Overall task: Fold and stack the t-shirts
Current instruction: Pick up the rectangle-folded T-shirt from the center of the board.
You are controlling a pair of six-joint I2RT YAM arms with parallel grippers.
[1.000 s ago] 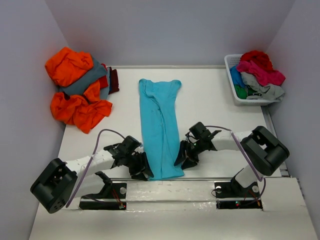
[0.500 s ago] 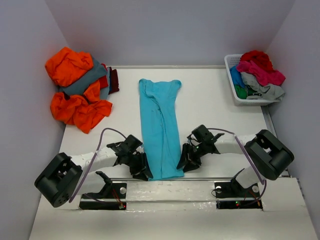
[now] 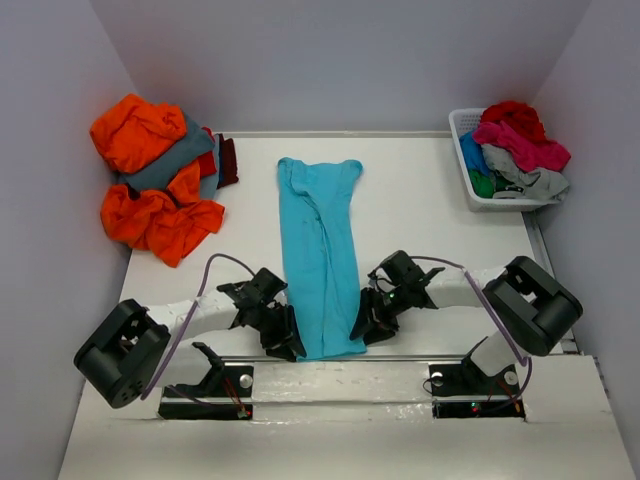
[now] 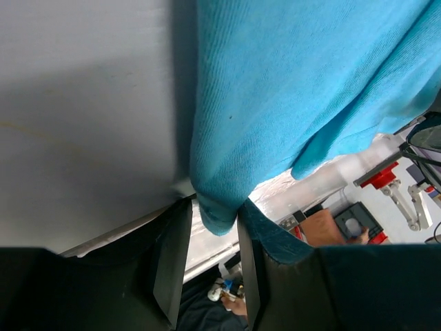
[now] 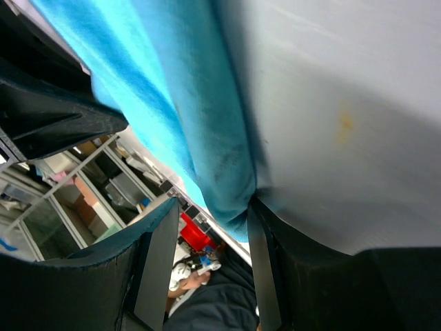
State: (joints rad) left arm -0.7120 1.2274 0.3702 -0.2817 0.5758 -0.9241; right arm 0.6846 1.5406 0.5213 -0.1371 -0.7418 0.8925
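One turquoise shirt [image 3: 320, 240], open fingers around both near corners.
Left pincer [image 3: 290, 343] and right pincer [image 3: 362, 330] each have a hem corner between their open jaws; the plain, wrinkled shirt lies as a long narrow strip down the table's [image 3: 430, 230] middle.

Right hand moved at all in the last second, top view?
Yes, slightly: the right hand has slid toward the near table edge, staying beside the near corner of the turquoise t-shirt.

White table [image 3: 430, 205], plain pale grey walls [image 3: 330, 60] on three sides, soft even light
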